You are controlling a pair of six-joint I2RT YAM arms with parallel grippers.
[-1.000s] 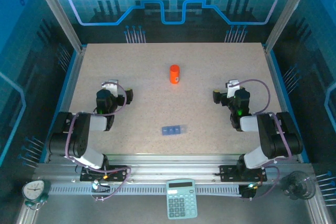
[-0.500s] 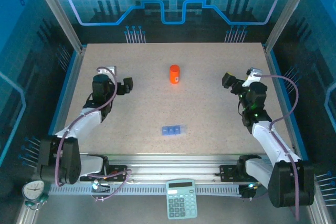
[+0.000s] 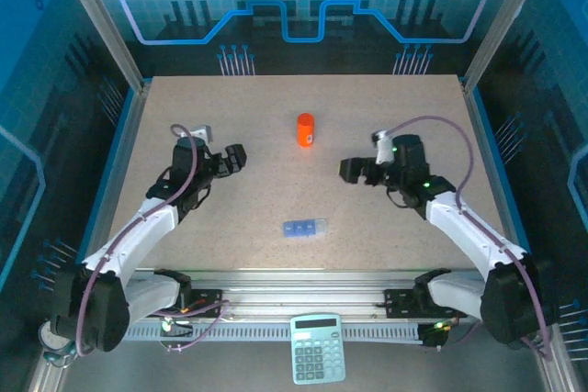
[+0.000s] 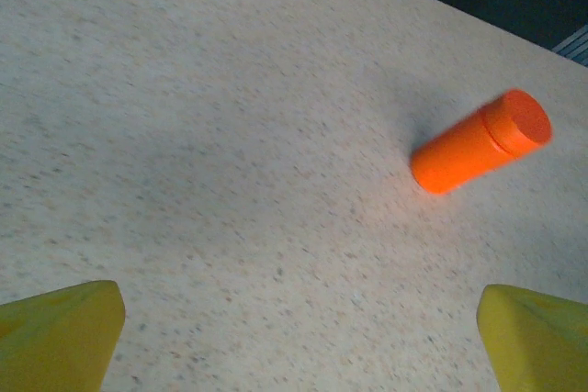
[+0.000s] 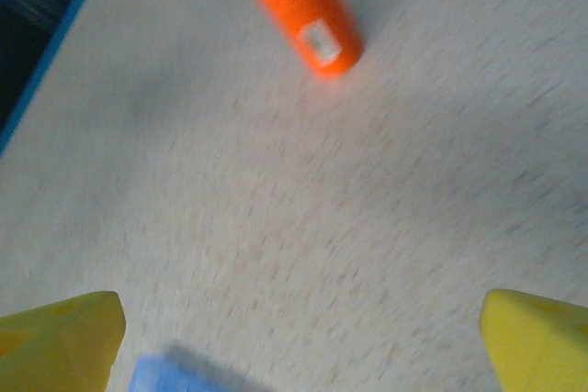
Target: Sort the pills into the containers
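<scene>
As we look from above, both arms stretch inward over the speckled counter (image 3: 276,98), left claw (image 3: 234,158) and right claw (image 3: 354,170) spread wide and empty, to either side of the upright orange bottle (image 3: 305,129); the pill box (image 3: 304,227) lies nearer us, between them. Blue panels (image 3: 294,6) wall the cell. From the left wrist, we see the bottle ahead, right. From the right wrist, bottle ahead, pill box's edge at bottom left.

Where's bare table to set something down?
Free: the far strip of the table behind the orange bottle, corner to corner; the near patches either side of the blue pill box. Tight: the middle band, where the open left jaws and right jaws flank the bottle.
</scene>
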